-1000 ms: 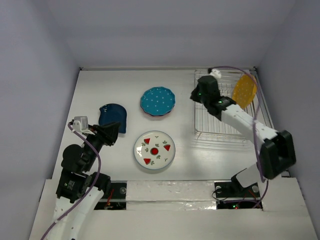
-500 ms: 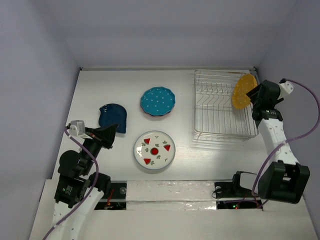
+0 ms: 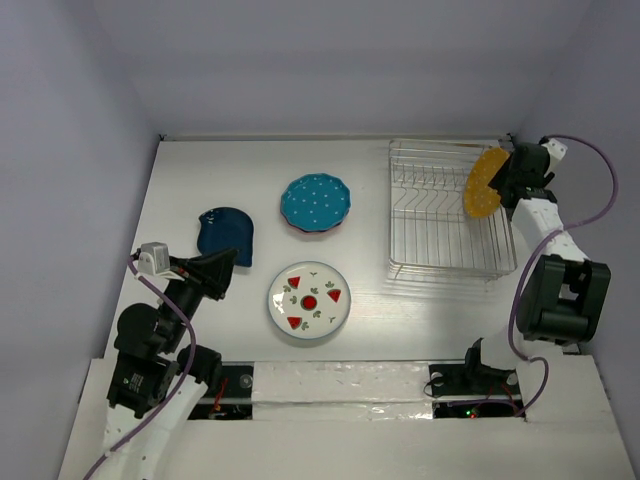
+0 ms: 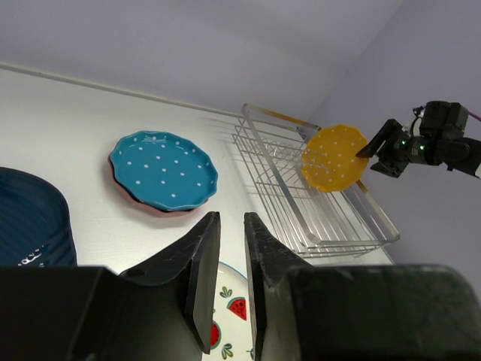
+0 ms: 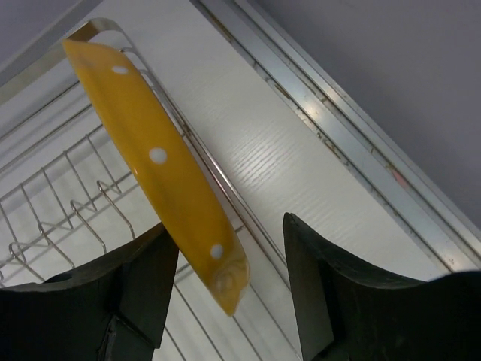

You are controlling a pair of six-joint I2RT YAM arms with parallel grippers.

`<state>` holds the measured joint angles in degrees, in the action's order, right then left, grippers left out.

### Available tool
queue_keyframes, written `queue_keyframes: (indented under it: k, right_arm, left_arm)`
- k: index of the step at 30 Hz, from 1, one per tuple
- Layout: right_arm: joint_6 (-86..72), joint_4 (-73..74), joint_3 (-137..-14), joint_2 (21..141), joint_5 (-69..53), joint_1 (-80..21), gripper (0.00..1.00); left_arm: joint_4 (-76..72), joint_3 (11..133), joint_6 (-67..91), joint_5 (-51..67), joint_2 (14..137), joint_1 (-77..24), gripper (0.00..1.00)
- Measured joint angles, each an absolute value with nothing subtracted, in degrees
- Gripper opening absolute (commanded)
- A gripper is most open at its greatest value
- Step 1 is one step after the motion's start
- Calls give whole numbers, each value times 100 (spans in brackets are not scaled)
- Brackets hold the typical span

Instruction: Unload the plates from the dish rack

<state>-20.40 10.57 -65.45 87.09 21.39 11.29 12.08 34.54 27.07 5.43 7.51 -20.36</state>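
Note:
The orange-yellow dotted plate [image 3: 486, 183] [image 5: 158, 158] stands on edge at the far right end of the wire dish rack [image 3: 440, 215] [image 4: 331, 218]. My right gripper [image 3: 508, 180] [image 5: 225, 226] is open, and the plate's rim sits between its fingers close to the left one. A teal dotted plate [image 3: 315, 202] [image 4: 163, 170] lies on a pink one, with a dark blue plate [image 3: 226, 236] and a white fruit plate [image 3: 309, 299] also on the table. My left gripper [image 3: 228, 268] [image 4: 231, 218] hovers near the fruit plate, barely open and empty.
The rack's other slots hold nothing. A raised strip [image 5: 353, 143] runs along the table's right edge just behind the rack, with the grey side wall [image 3: 590, 120] close to the right arm. The back wall stands behind the rack.
The right arm swung from the rack's left side to its right end, opened its gripper, and closed in round the yellow plate's rim. The left arm drew back slightly.

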Motion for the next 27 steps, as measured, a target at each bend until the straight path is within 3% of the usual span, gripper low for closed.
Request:
queue_keyframes:
  k: [9,12,14,17,27]
  right_arm:
    - [-1398,1339,-7507,9489,2198,1142,50]
    - [-1166,1457,-7760,9662,2141,1120,34]
    - [-904,1505,-7802,9684,2112,1107,16]
    - [-666,1575,-7832,9673,2104,1118,1]
    - [-106,1966,-7839,9408,2322,939,0]
  left_arm:
    - [1210,3454,2707,543,749,-2053,18]
    - [1210,3454,2707,543,749,-2053,18]
    - [1210,3454,2707,543,749,-2053,18]
    - [1212,3454,2707,543,749,-2053,18]
    - [1212,3454,2707,543,749,-2053,18]
